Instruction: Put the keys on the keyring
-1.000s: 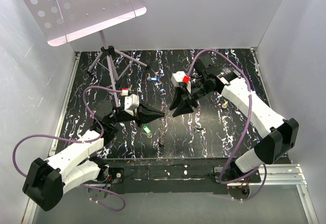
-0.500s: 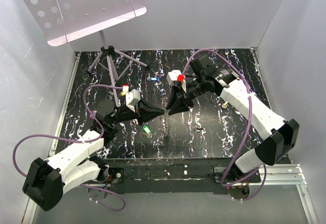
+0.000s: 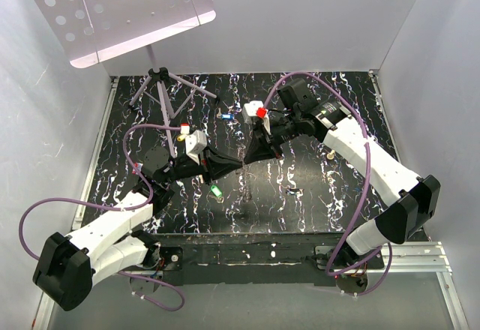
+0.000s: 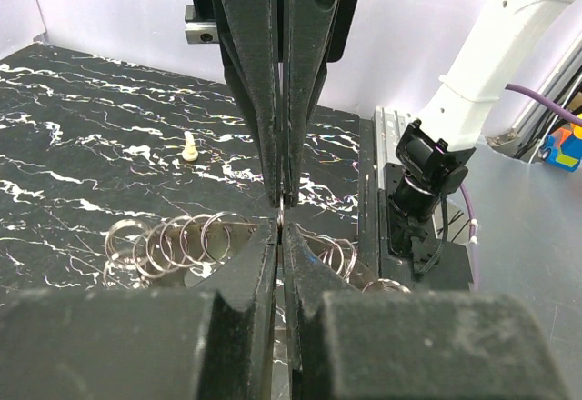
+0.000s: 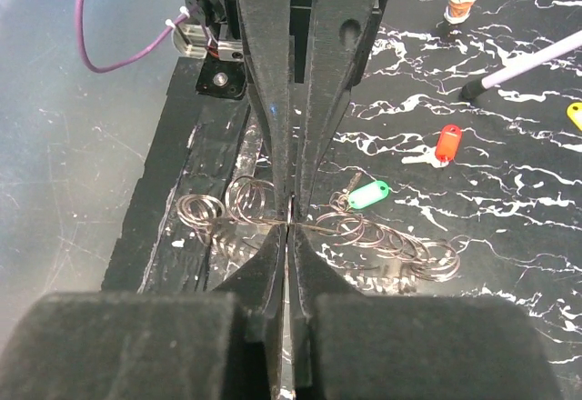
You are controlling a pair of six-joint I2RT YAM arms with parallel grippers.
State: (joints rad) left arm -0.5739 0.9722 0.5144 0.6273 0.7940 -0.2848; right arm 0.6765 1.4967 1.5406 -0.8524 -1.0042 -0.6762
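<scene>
While reaching in over the dark table (image 3: 322, 195), the left gripper (image 3: 237, 166) and right gripper (image 3: 248, 157) are meeting tip to tip, each with fingers pressed together, seemingly nipping a loop of the keyring (image 4: 182, 241), though that is hard to see. That keyring is trailing as silvery loops to either side of the tips, with a green key (image 5: 366, 195) lying just beside it and a red key (image 5: 446, 143) sitting farther off.

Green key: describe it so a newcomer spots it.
On the black marbled table, find where the left gripper and right gripper meet centrally. Just nearer the bases, left-arm side, lies the green key, the only green-headed one; the blue key lies far back.
</scene>
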